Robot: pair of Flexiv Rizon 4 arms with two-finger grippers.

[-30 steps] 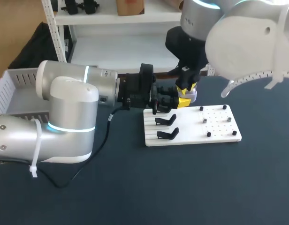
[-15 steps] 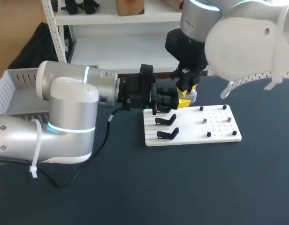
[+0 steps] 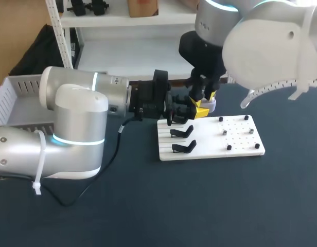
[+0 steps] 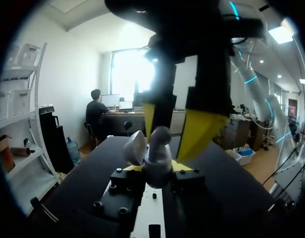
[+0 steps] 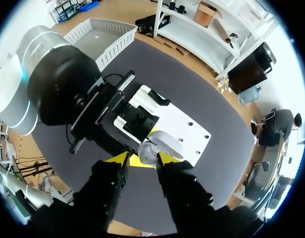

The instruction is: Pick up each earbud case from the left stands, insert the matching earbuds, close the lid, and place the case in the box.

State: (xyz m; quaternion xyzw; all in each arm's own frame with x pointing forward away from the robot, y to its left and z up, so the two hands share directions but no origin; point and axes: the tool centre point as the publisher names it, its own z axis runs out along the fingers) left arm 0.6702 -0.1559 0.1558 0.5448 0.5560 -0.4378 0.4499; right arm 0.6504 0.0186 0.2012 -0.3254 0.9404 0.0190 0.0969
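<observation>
Head view, upper centre: the left tool (image 3: pixel 201 110) pinches the earbud case (image 3: pixel 210 104) near the white board (image 3: pixel 210 146)'s upper edge. Left wrist view: the case's lid (image 4: pixel 135 146) stands open. Right wrist view: the right tool (image 5: pixel 142 159) hangs spread, tips flanking the case.

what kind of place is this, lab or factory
Probably a robotics lab bench: the left gripper holds an earbud case under the right gripper, by a white pegged fixture board on a dark table, with a white slatted box alongside.
</observation>
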